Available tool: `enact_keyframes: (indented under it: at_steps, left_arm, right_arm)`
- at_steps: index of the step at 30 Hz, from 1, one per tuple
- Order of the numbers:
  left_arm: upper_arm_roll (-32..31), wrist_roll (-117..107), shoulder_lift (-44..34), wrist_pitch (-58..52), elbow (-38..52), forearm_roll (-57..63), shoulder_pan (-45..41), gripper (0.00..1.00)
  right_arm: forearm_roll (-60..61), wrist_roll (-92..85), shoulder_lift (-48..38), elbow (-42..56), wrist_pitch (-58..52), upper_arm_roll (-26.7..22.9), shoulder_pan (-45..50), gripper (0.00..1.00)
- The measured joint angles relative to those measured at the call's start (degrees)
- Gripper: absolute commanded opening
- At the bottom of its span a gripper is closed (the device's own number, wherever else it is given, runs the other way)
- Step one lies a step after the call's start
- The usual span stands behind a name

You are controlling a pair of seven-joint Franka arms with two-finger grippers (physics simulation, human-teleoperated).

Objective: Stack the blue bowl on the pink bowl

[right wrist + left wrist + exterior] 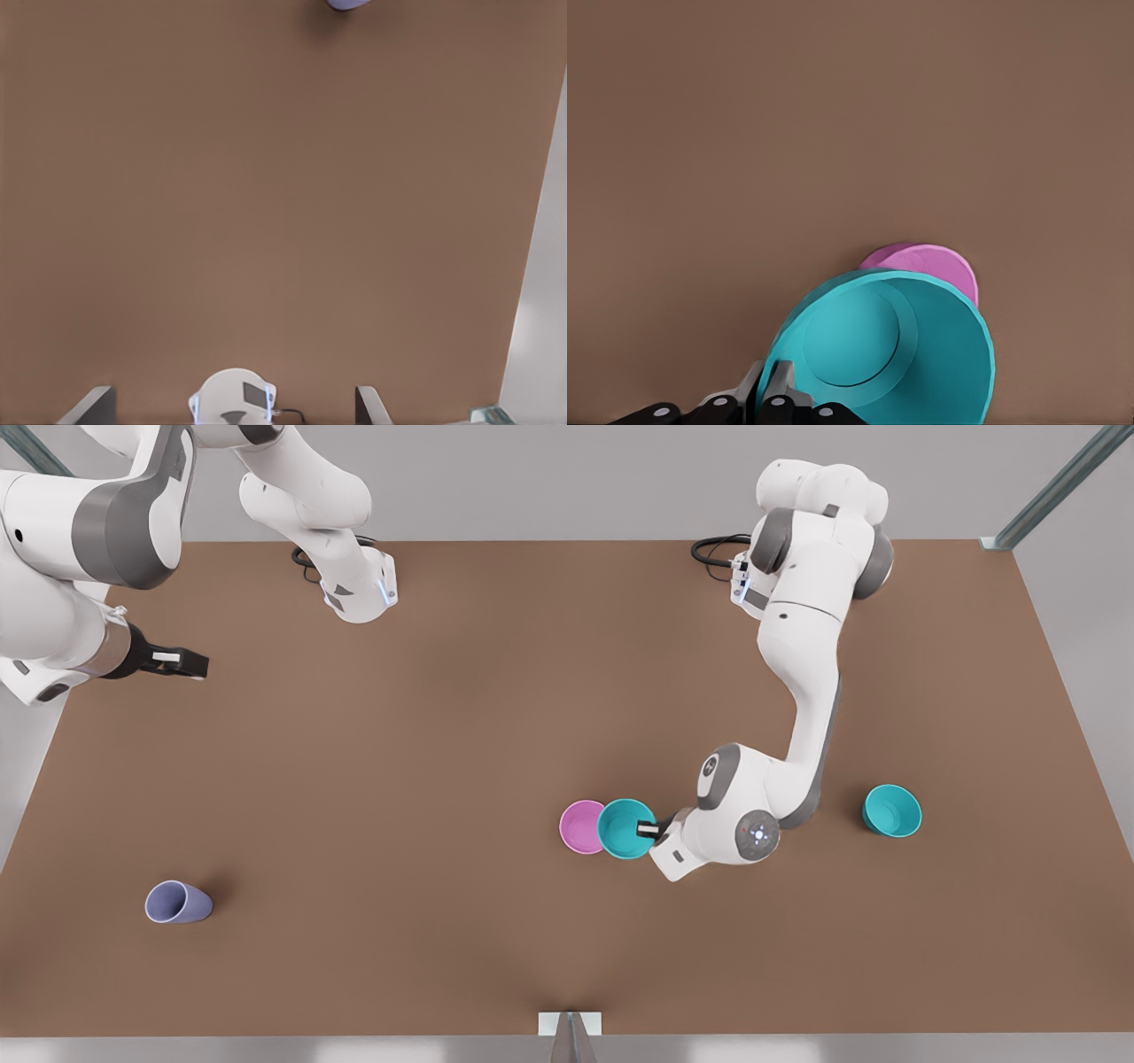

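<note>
Front view shows your left gripper (651,831) pinching the rim of the blue bowl (625,828), one finger inside and one outside. That pinch lets you carry it upright. The blue bowl hangs just beside the pink bowl (581,826) and partly covers it, so it probably needs to slide a bit more over the pink bowl before you let go. Your right gripper (182,662) waits far from the pink bowl, and its fingers sit wide open.
</note>
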Motion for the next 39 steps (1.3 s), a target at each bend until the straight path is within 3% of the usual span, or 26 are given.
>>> enact_keyframes:
  at_steps: [38, 39]
  left_arm:
    - [-1.40, -26.75, 1.75, 4.83, -2.04, 0.26, -5.13, 0.21]
    - [-1.41, -26.96, 1.74, 4.67, -2.10, 0.21, -5.12, 0.78]
  right_arm:
    - [0.26, -4.05, 0.06, -0.70, 0.08, -0.63, 0.15, 1.00]
    - [0.26, -4.08, 0.07, -0.70, 0.08, -0.63, 0.15, 1.00]
